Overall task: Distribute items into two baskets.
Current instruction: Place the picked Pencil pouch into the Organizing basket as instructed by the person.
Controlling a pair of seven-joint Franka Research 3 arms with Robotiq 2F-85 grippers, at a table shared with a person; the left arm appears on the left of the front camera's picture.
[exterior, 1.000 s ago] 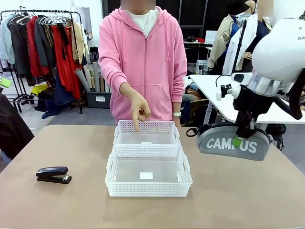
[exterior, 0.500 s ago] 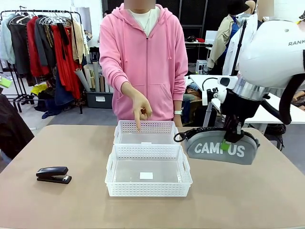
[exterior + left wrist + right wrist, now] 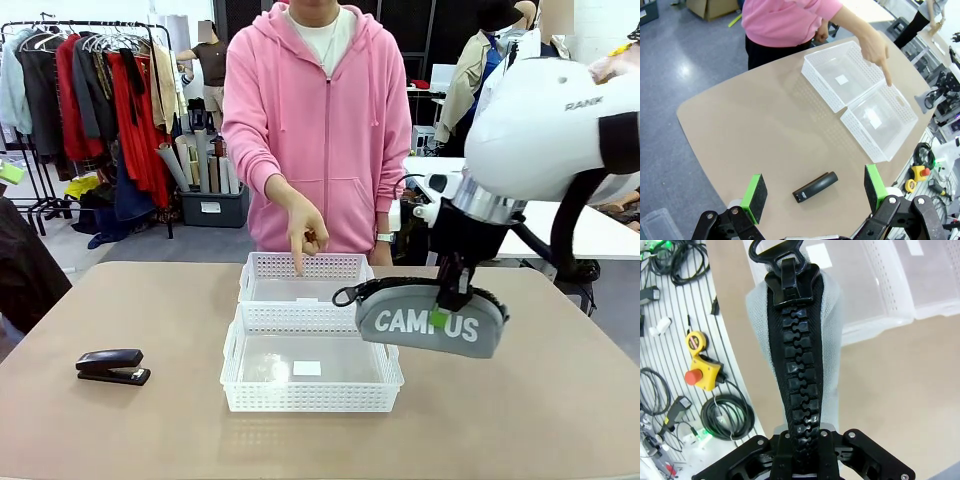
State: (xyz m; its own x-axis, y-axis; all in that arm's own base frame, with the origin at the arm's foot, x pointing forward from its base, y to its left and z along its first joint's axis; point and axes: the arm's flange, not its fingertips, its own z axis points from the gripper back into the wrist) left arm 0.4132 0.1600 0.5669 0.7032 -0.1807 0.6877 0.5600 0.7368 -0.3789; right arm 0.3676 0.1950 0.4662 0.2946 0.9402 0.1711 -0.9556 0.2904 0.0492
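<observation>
I note right hand (image 3: 439, 319) clenched on pouch (image 3: 400, 322) above right rim of near basket (image 3: 310, 402); person's finger (image 3: 299, 262) over far basket (image 3: 330, 266); left hand (image 3: 814, 192) released above stapler (image 3: 815, 186).

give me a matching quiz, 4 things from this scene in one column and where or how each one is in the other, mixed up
Things:
1. grey pouch
2. stapler
3. person's hand
4. left gripper

States:
A. open, above the table
B. pointing downward with one finger
C. lying flat on the table
D. held in the air, clamped by the right gripper

Pairs: 1-D, 2-C, 3-B, 4-A
</observation>
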